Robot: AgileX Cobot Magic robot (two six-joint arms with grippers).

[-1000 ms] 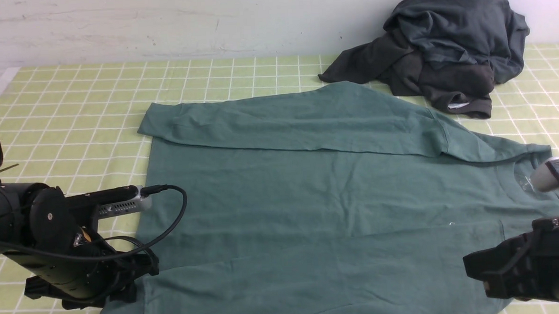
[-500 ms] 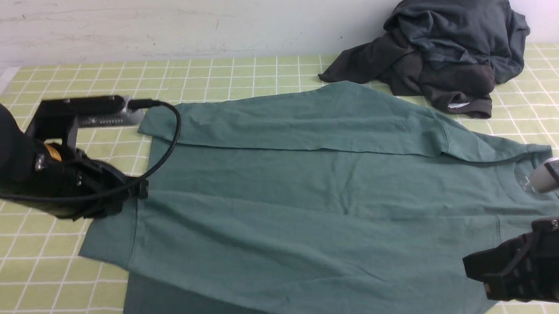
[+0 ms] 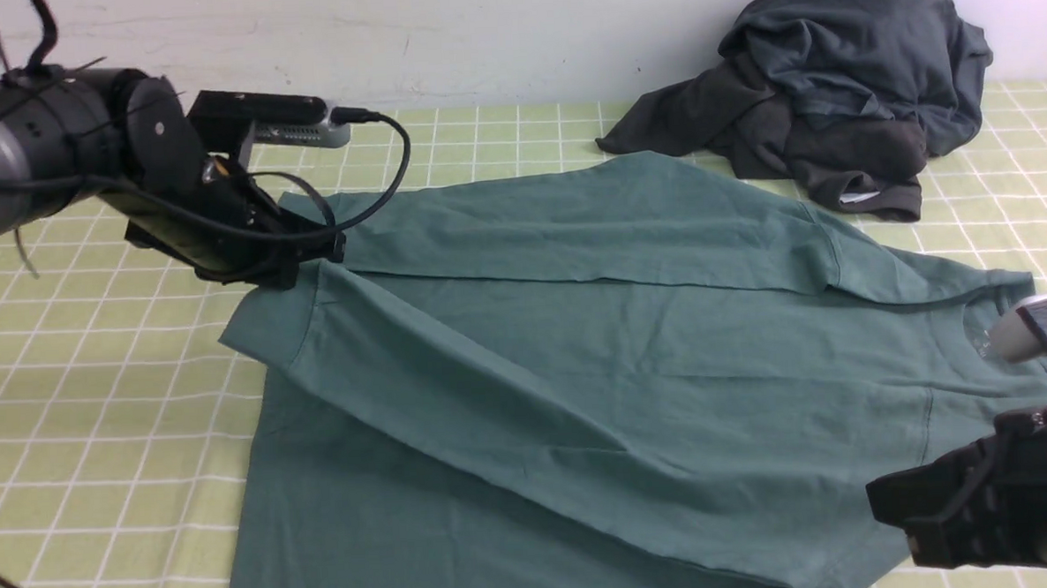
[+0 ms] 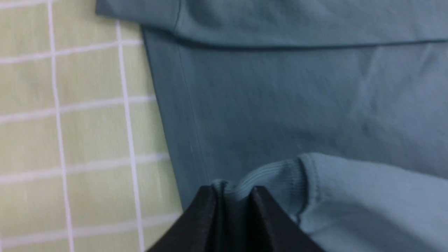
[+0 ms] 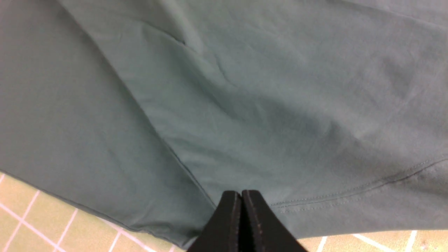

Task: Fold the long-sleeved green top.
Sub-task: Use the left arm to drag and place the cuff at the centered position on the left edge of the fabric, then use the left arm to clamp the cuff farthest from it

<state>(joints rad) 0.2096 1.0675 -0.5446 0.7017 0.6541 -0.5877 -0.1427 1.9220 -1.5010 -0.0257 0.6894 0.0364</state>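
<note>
The green long-sleeved top (image 3: 632, 351) lies spread on the checked cloth, collar toward the right. Its far sleeve (image 3: 573, 225) is folded flat across the back edge. My left gripper (image 3: 303, 261) hovers over the top's far left corner, shut on the ribbed cuff (image 4: 269, 173) of the near sleeve (image 3: 457, 394). That sleeve stretches diagonally over the body. The left wrist view shows the cuff pinched between the left gripper's (image 4: 232, 191) black fingers. My right gripper (image 3: 890, 501) sits low at the near right. In the right wrist view the right gripper (image 5: 241, 194) is shut, empty, over the shoulder seam (image 5: 367, 189).
A heap of dark charcoal-grey garments (image 3: 841, 86) lies at the back right against the wall, touching the top's far edge. The yellow-green checked tablecloth (image 3: 96, 419) shows on the left. A pale rounded part (image 3: 1011, 334) sits by the collar on the right.
My left arm has risen from the near left to the far left, dragging the near sleeve by its cuff diagonally across the body. The right arm has stayed still.
</note>
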